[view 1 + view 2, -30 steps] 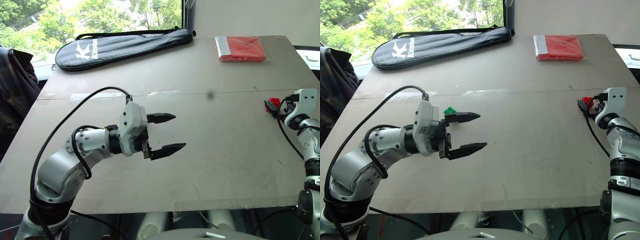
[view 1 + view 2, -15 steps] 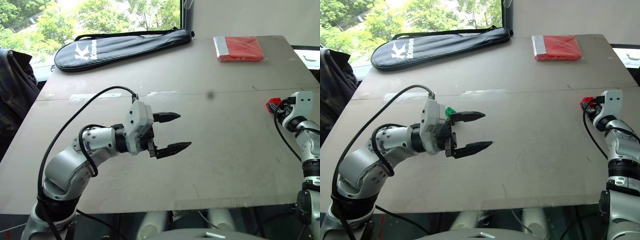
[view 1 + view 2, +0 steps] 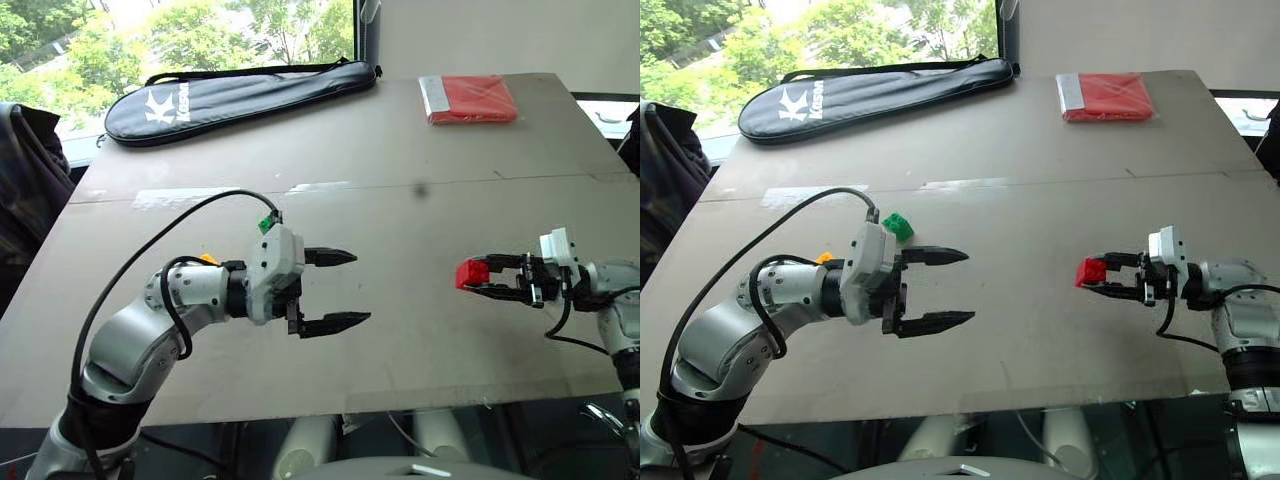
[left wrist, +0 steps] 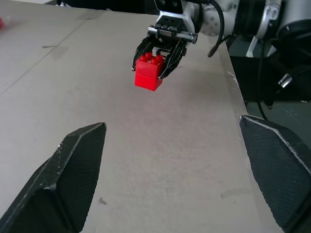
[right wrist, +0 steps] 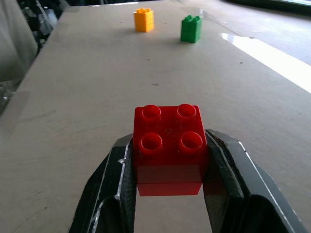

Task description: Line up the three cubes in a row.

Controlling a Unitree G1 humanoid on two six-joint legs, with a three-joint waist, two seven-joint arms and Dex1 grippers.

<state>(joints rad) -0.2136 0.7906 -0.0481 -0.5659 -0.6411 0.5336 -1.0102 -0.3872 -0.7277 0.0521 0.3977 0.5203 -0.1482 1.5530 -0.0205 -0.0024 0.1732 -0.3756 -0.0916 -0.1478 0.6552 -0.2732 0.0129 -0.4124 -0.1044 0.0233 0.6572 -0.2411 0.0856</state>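
Left gripper [image 3: 940, 288]: its two black fingers are spread wide with nothing between them. It hangs over the table [image 3: 1040, 160], just in front of the green cube.

Yellow cube [image 5: 144, 20]: it sits on the table close beside the green cube, on its left side in the head views, where the left arm hides most of it.

Green cube [image 3: 898, 226]: it sits on the table near the middle line, studs up. This is the landmark for the other places.

Red cube [image 3: 1090, 272]: it is well to the right of the green cube, off the table top, pinched by the right gripper.

Right gripper [image 3: 1098, 279]: its fingers are pressed on the two sides of the red cube. It points toward the green cube.

Step now: it looks like the red cube is being carried over to the other two.

Next move: the red cube likely needs to go down beside the green cube, in line with it and the yellow one, studs up. Then the fingers can let go.

Count of cubes: three, one yellow, one green, one red.

Count of grippers: two.

Other things: one black racket bag [image 3: 875, 85] and one flat red packet [image 3: 1106, 97], both far behind the green cube.
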